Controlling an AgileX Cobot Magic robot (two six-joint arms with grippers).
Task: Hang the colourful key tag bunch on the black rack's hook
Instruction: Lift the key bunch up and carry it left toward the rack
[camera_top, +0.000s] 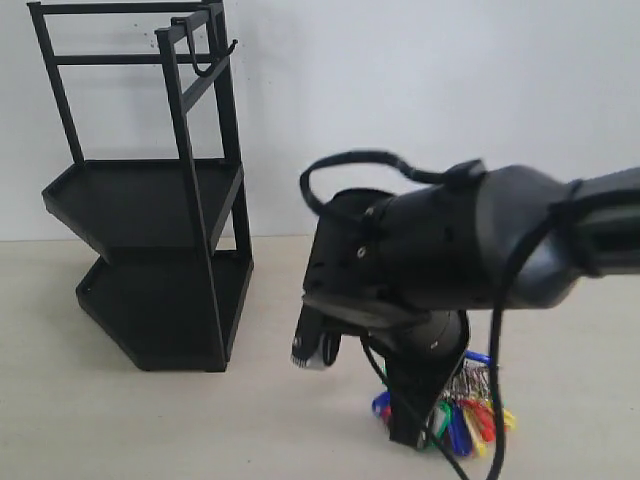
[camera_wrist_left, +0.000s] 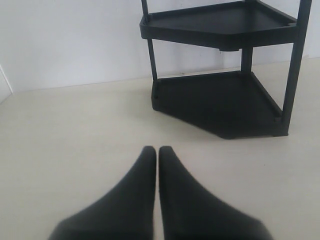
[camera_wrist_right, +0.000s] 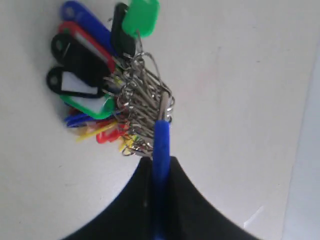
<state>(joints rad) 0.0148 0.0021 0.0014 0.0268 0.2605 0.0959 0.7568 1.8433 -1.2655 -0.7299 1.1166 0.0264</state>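
Observation:
The colourful key tag bunch hangs over the pale table, its tags fanned out from a knot of silver rings. My right gripper is shut on the bunch's blue loop, which runs straight between the two black fingers. From the exterior view the bunch peeks out beneath the right arm at the front right. The black rack stands at the back left, its hook curving out from the top bar. My left gripper is shut with nothing in it, low over the table facing the rack.
A white wall runs behind the table. The right arm's bulky black wrist and its cable fill the middle of the exterior view, right of the rack. Bare tabletop lies in front of the rack.

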